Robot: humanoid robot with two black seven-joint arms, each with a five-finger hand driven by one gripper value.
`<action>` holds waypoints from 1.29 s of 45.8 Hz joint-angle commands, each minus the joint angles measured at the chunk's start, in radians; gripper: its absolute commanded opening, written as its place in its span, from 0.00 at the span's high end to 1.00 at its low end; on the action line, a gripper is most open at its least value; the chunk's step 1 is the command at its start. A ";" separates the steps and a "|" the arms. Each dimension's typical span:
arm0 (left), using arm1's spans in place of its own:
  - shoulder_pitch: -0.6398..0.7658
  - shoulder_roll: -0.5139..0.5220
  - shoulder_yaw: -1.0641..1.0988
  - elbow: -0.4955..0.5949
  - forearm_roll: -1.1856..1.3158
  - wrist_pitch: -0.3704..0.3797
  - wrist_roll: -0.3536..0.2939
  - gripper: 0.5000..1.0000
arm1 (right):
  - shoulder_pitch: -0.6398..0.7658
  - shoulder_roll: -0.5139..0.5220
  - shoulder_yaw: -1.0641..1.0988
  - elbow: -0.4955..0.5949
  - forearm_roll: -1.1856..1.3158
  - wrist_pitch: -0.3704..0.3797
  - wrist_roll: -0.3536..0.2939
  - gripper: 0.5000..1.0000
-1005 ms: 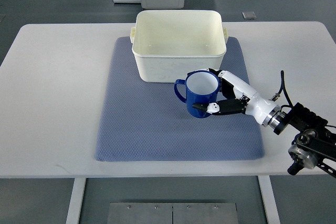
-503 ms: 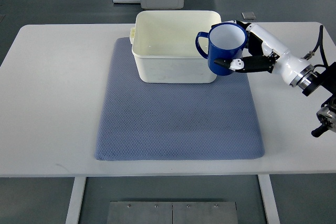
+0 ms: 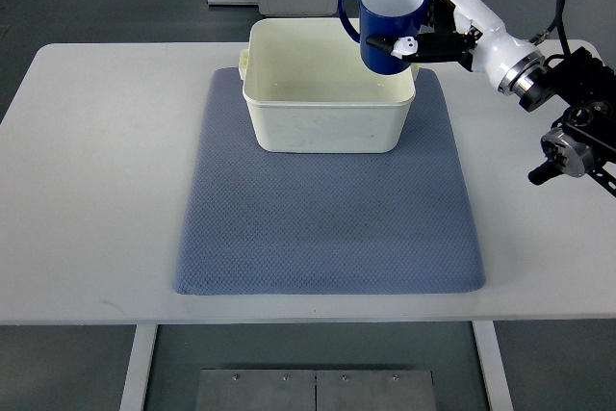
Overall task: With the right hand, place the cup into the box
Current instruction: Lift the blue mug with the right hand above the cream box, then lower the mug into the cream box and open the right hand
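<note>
the cup (image 3: 390, 21), a blue mug with a white inside, is held upright in the air above the far right corner of the box (image 3: 327, 84), its handle pointing left. nearest the camera, a blue-grey mat (image 3: 327, 228) lies on the white tabletop (image 3: 96, 190). the cream box sits on the mat's far end. the right robot hand (image 3: 423, 31) comes in from the right edge, its fingers (image 3: 399, 45) wrapped around the cup's side.
</note>
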 commanded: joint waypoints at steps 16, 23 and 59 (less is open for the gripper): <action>0.000 0.000 0.000 0.000 0.000 0.000 0.000 0.00 | 0.049 0.179 -0.003 -0.193 -0.003 -0.002 -0.010 1.00; 0.000 0.000 0.000 0.000 -0.001 0.000 -0.001 0.00 | 0.047 0.221 -0.005 -0.242 -0.003 -0.002 -0.009 1.00; 0.000 0.000 0.000 0.000 0.000 0.000 0.000 0.00 | 0.000 0.371 -0.023 -0.412 -0.009 -0.025 -0.004 1.00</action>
